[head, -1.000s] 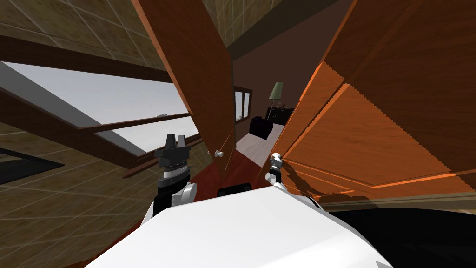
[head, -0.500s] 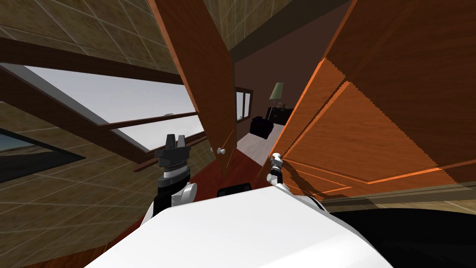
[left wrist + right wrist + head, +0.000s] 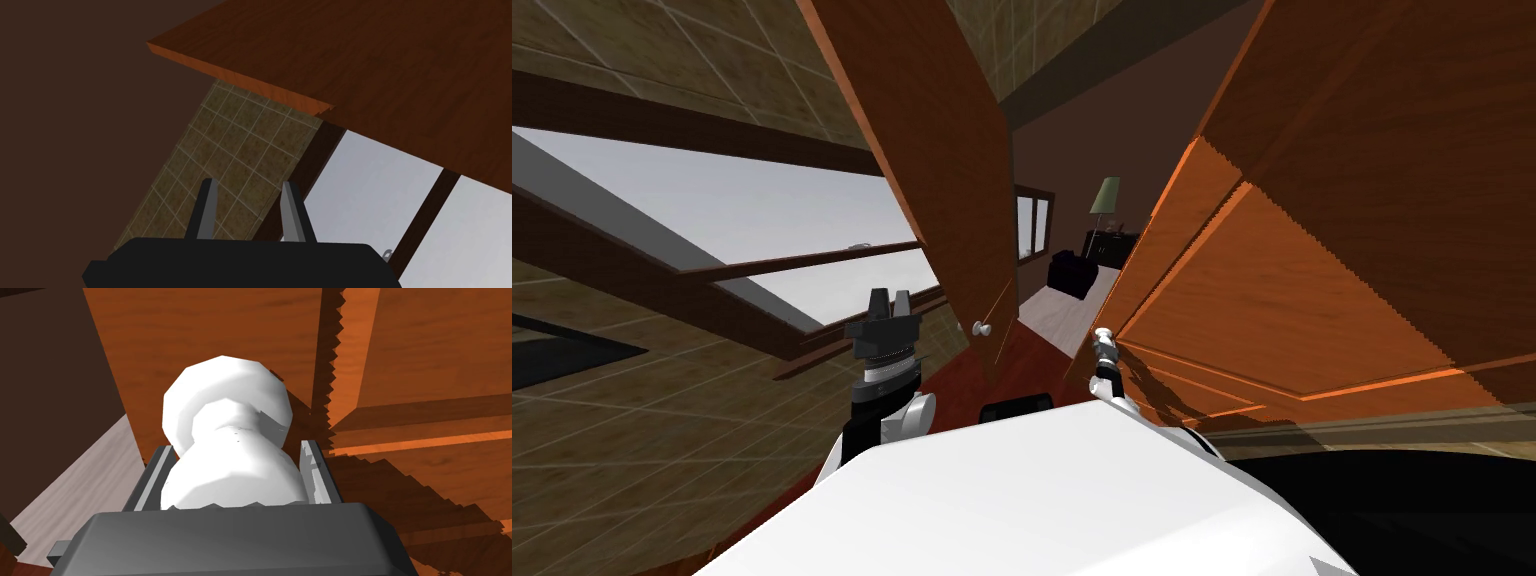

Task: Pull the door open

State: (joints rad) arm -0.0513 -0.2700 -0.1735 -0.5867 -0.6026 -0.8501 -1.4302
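1. Grasp: the right end effector (image 3: 235, 455) is clamped on the white door knob (image 3: 227, 433), one finger against each side of its round head.
2. Location: the knob sits at the free edge of the orange-brown panelled door (image 3: 1312, 260), to my right front.
3. Opening: a gap stands between this door and a second brown door leaf (image 3: 932, 150), which has its own small knob (image 3: 982, 328). Through the gap I see a pale floor and a green-shaded lamp (image 3: 1107, 197).
4. Left end effector (image 3: 890, 298): raised at my left front, fingers a narrow gap apart, holding nothing.
5. Assessment: grasp secured and door partly open. More swing appears necessary.
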